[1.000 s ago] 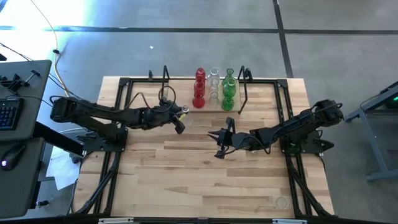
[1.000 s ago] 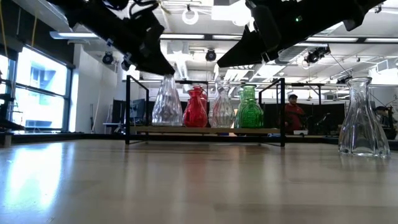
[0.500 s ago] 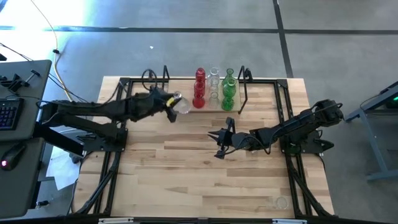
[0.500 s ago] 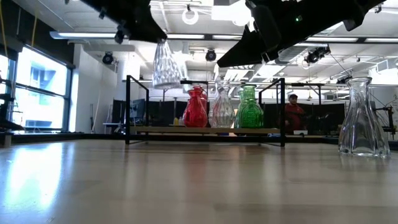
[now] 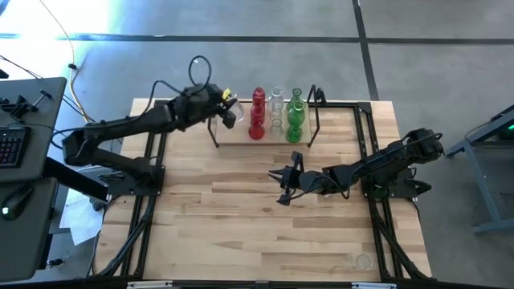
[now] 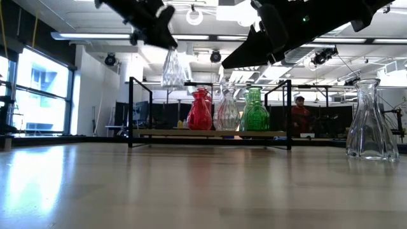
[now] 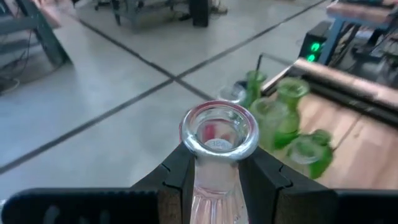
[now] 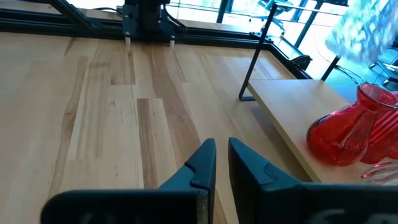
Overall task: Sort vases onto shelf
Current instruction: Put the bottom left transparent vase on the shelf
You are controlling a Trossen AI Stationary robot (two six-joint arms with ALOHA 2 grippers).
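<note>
My left gripper [image 5: 228,109] is shut on a clear ribbed vase [image 6: 172,70] and holds it in the air over the left part of the shelf [image 5: 238,136]. On that light-wood board stand red [image 5: 257,114], clear [image 5: 276,107] and green [image 5: 295,112] vases on their bases, between the black wire end frames. My right gripper [image 5: 280,185] waits shut above the table's middle, in front of the shelf, with nothing in it [image 8: 222,150]. Another clear vase [image 6: 371,121] stands on the table at the near right. My left gripper pinches the clear vase's narrow neck [image 7: 214,177] just below the rim, one finger [image 7: 178,175] on each side. The fingers come from the table's left, slanting a little downward. The vase hangs neck up, its belly [image 6: 172,75] below the fingers, clear of the shelf.
The shelf's wire end frames [image 5: 214,112] [image 5: 315,112] rise at both ends of the board. Black rails [image 5: 152,160] run along the table's sides. Bare wood [image 5: 257,233] lies between the shelf and the near edge. A person in red [image 6: 299,114] is far behind the table.
My left gripper has risen and swung toward the table's far edge, from in front of the shelf to above its left part. The clear vase has gone with it, neck up, and now hangs well above the board's level.
</note>
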